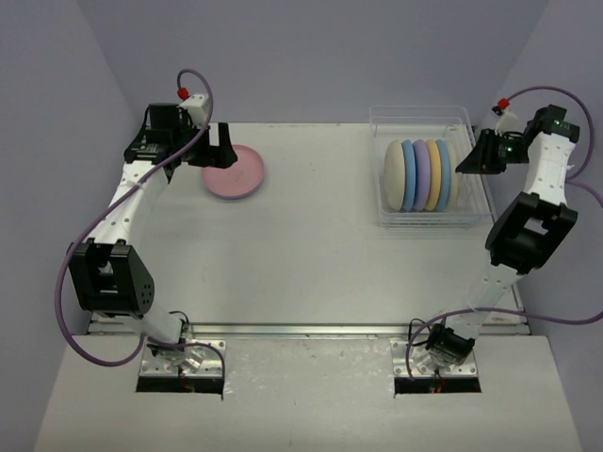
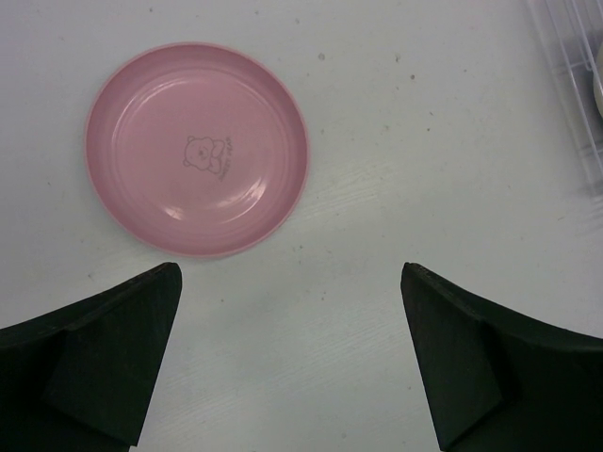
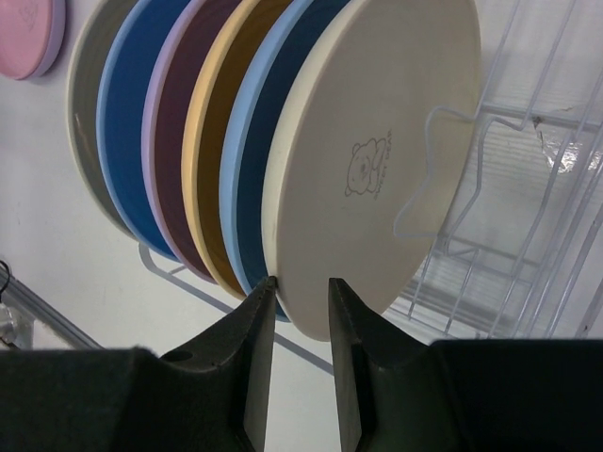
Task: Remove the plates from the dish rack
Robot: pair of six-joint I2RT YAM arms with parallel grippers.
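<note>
The clear dish rack (image 1: 426,121) stands at the back right with several plates upright in it: cream, blue, lavender, yellow, light blue and a second cream plate (image 1: 453,169) at the right end. My right gripper (image 1: 468,160) is at that end. In the right wrist view, my right gripper (image 3: 300,281) is closing over the lower rim of this cream plate (image 3: 377,141), one finger on each side. The plate still stands in the rack (image 3: 528,235). A pink plate (image 1: 233,172) lies flat at the back left. My left gripper (image 2: 292,268) is wide open and empty just beside the pink plate (image 2: 197,148).
Purple walls close in the table at the back and sides. The rack's corner shows at the right edge of the left wrist view (image 2: 575,66). Both arm bases sit at the near table edge.
</note>
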